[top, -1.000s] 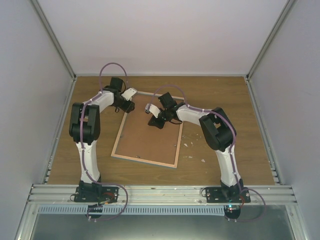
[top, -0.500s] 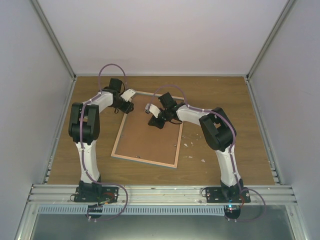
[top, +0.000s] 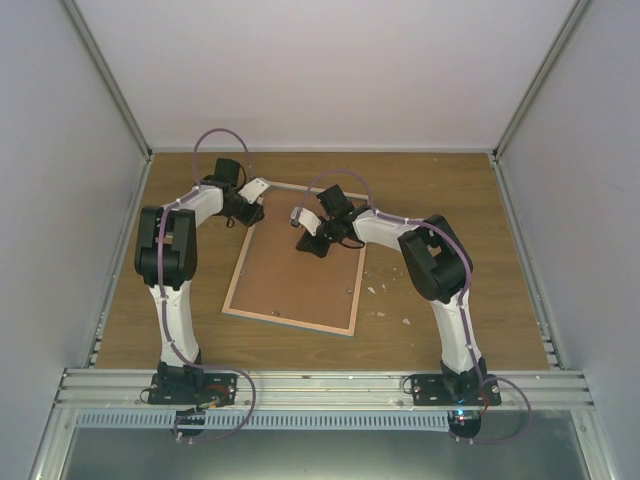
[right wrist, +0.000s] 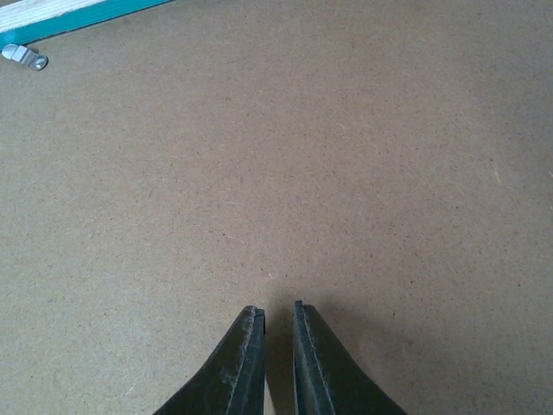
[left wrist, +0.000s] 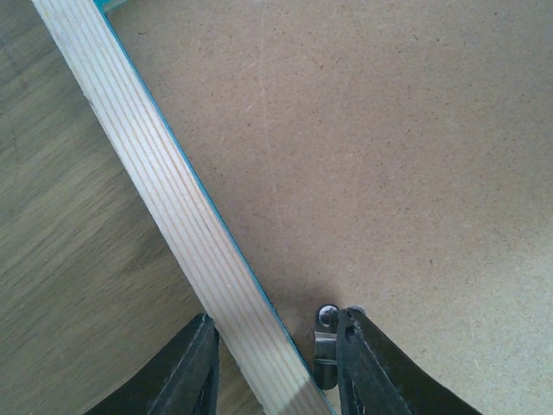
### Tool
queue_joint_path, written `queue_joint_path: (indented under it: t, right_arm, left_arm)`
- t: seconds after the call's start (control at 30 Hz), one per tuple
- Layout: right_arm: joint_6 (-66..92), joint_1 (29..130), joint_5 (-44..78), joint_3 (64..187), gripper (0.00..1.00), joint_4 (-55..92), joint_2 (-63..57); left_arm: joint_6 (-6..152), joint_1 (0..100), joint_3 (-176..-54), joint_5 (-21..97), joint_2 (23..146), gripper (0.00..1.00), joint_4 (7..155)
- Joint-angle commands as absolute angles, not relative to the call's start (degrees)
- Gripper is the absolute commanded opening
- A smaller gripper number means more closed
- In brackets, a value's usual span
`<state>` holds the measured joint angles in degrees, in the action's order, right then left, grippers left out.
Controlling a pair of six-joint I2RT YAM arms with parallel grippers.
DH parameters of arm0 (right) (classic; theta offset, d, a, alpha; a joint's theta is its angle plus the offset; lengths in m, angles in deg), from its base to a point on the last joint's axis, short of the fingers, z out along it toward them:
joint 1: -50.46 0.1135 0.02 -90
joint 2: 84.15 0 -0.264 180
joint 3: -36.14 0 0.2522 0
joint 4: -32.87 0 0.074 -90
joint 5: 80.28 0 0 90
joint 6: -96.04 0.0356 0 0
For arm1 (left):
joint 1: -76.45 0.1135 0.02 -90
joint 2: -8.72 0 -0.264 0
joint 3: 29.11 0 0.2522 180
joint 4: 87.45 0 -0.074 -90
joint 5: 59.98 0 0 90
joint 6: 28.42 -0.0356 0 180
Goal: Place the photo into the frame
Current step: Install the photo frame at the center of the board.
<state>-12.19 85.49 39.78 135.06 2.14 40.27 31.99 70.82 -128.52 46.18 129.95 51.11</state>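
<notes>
Frame lies face down on the wooden counter, brown backing board upward and light wood rail around it, set askew so that its far end leans to the right. A thin teal line shows along the inner side of the rail. Left tool is at the frame's far left corner, fingers spread to either side of the wood rail: one finger on the counter side of the rail, the other on the board side. A small metal clip sits on the board against the rail, just beside the board-side finger. Cannot tell whether the fingers clamp the rail or only straddle it. Right tool is over the far part of the frame, inside the rail, pointing down at the bare backing board; its fingers are pressed nearly together with only a thin slit between them, pinching nothing. A second metal clip lies near the frame's left edge. A few small white scraps lie on the counter just beside the frame's right side.
</notes>
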Motion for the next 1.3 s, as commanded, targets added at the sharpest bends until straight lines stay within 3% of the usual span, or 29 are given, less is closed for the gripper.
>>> queue_joint_path:
  t: [0.0,0.13,0.33,1.0,1.27]
  right_arm:
    - [-12.85,85.05,39.58,134.53,0.13,2.36,41.01]
    - [-12.69,85.07,39.84,134.64,0.13,2.34,41.00]
    - [-11.33,85.13,42.39,137.27,0.13,1.82,39.38]
    - [-11.28,87.36,35.60,160.31,0.13,5.09,52.79]
    - [-10.52,87.97,35.41,160.71,0.13,6.80,54.78]
  left_arm:
    - [28.87,72.79,-126.18,41.88,132.59,0.39,50.35]
    - [30.04,72.69,-126.69,47.86,130.66,0.48,48.11]
    - [35.57,73.00,-129.46,50.49,127.61,0.52,47.43]
    - [42.11,74.89,-127.80,52.43,127.81,0.42,49.68]
    - [41.10,73.43,-123.95,45.83,126.80,0.42,52.47]
